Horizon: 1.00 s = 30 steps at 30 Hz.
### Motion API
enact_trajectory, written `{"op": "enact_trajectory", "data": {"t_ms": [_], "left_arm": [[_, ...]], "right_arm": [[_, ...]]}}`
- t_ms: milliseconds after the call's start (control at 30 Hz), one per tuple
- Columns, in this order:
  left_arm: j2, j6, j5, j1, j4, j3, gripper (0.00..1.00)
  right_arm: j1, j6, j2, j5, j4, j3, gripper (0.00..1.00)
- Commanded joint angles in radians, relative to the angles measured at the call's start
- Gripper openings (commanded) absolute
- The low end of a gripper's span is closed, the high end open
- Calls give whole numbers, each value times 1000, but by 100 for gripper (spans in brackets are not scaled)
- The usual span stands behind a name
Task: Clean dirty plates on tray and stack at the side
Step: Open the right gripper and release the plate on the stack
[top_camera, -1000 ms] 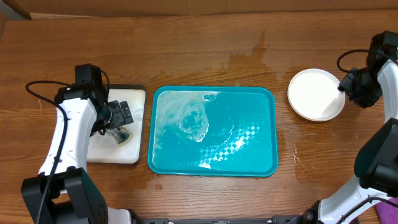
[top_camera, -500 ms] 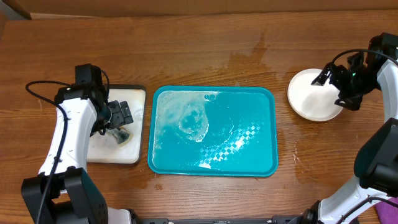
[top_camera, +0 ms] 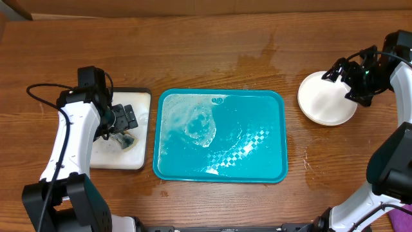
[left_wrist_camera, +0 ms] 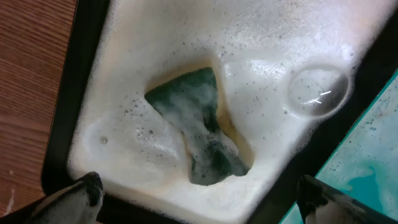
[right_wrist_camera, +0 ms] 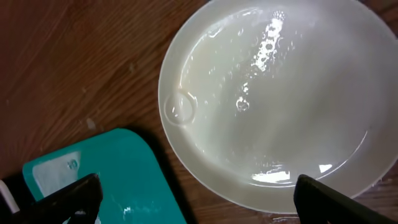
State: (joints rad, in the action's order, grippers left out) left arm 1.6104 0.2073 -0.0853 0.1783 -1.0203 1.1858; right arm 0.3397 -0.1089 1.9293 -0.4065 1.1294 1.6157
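Note:
The teal tray (top_camera: 257, 116) lies in the middle of the table with foam and water on it and no plate on it; its corner shows in the right wrist view (right_wrist_camera: 93, 180). A white plate (top_camera: 322, 100) sits on the wood to the tray's right, wet and shiny in the right wrist view (right_wrist_camera: 273, 99). No yellow-green plate shows. My right gripper (top_camera: 347, 80) hangs open and empty over the plate's far right rim (right_wrist_camera: 199, 199). My left gripper (top_camera: 125, 119) is open and empty above a green sponge (left_wrist_camera: 202, 127).
The soapy green sponge (top_camera: 125, 140) lies in a white tray with a black rim (top_camera: 106, 158), left of the teal tray; it is full of foam (left_wrist_camera: 261, 68). Wet streaks mark the wood behind the teal tray (top_camera: 257, 61).
My right gripper has swung left from beside the plate's right edge to over its rim, its fingers now spread. The left arm and the sponge have not moved.

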Motion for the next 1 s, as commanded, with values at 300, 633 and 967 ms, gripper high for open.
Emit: {"op": "enact_trajectory", "data": {"t_ms": [300, 633, 967], "left_arm": [[-12, -5, 8, -2, 1, 0, 100], [-12, -5, 8, -2, 1, 0, 100], [-12, -5, 8, -2, 1, 0, 100]], "right_arm": [[0, 9, 1, -14, -29, 8, 100], [0, 9, 7, -13, -29, 8, 100], [-72, 9, -253, -13, -29, 8, 100]]}}
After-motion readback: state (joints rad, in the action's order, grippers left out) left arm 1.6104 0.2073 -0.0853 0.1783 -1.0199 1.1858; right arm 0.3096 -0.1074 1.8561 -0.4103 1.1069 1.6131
